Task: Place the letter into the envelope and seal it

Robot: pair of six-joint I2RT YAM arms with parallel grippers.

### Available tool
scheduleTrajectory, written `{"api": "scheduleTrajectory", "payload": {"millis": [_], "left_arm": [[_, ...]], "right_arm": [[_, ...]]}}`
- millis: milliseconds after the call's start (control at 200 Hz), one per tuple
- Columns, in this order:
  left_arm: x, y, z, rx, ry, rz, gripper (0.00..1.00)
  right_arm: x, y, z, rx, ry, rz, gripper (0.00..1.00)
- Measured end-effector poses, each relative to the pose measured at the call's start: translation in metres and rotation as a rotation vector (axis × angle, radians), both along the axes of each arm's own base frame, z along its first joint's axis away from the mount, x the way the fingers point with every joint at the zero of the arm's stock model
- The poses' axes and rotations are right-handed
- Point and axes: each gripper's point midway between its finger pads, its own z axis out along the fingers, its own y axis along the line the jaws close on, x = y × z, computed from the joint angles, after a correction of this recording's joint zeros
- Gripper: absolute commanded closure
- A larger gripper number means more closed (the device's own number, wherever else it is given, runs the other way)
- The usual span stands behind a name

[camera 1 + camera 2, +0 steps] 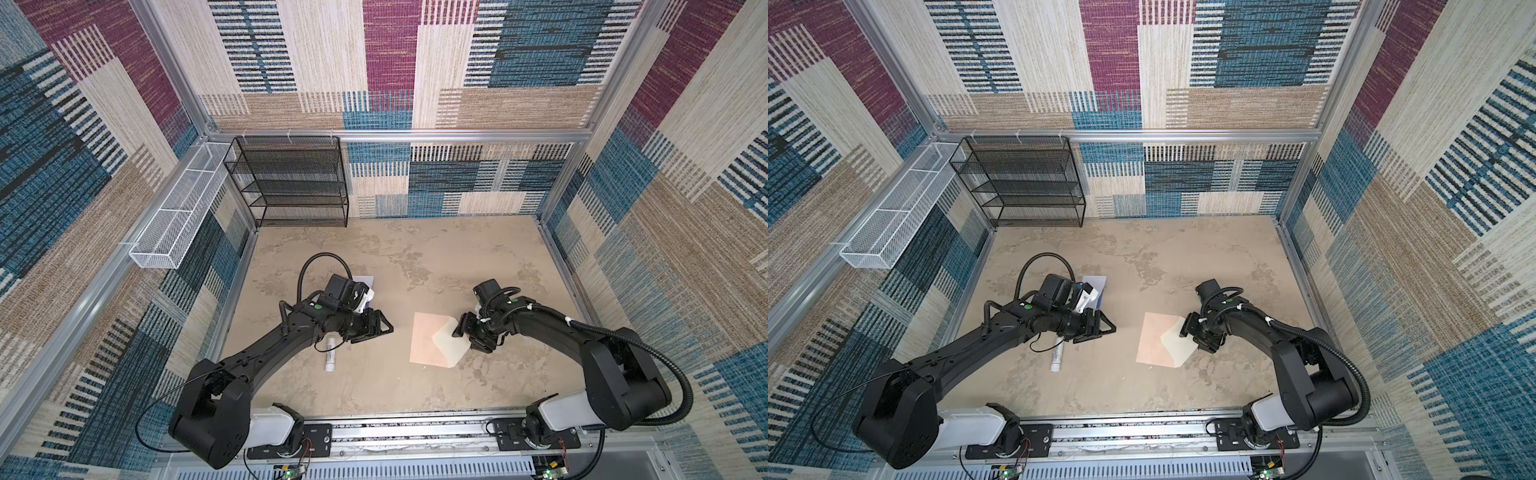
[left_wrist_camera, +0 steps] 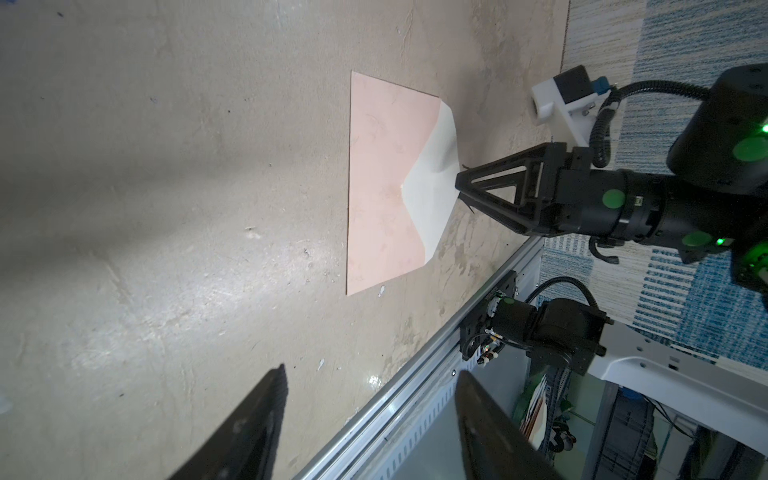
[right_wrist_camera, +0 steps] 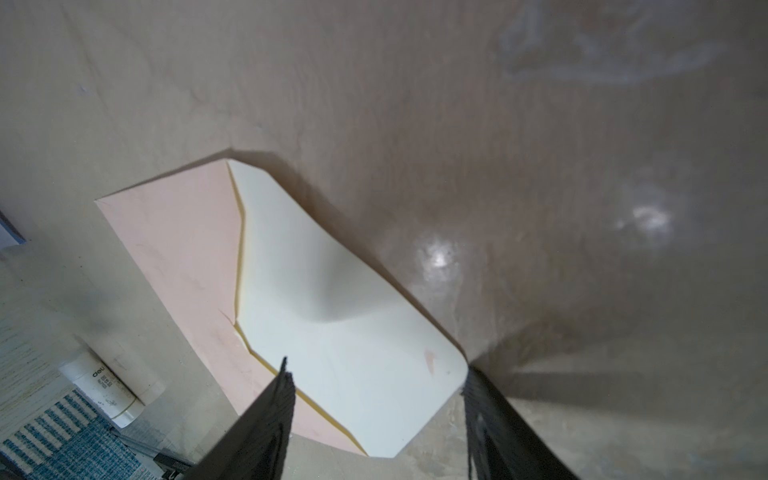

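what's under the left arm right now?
The letter, only a corner showing, and a white glue stick, its far end covered. The rest of the letter is hidden.

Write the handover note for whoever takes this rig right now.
Left gripper: open and empty, above the table near the white tube.
Right gripper: open, jaws either side of the cream flap at its outer edge; no grip visible.
The envelope: lies on the table, flap open, spread out from its body.
The letter: on the table behind the left wrist, mostly hidden.
Done: the flap is open; the letter is outside the envelope.
Left: insert the letter, seal.
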Motion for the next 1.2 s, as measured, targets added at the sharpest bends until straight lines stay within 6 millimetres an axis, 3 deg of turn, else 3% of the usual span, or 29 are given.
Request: {"api": "scheduleTrajectory", "payload": {"millis": [331,937,1202], "left_arm": [[-0.005,0.022,0.003,0.043,-0.031,0.047,0.33],[-0.013,0.068,0.013,0.063,-0.059,0.152,0.32],[-0.011,0.082,0.013,0.079,-0.06,0.188,0.3]], "right_arm": [[-0.001,0.032,-0.001,-0.002,0.019,0.057,0.31],[0.027,0.083,0.0,0.013,0.02,0.135,0.31],[0.036,0.09,0.006,0.001,-0.002,0.142,0.27]]}}
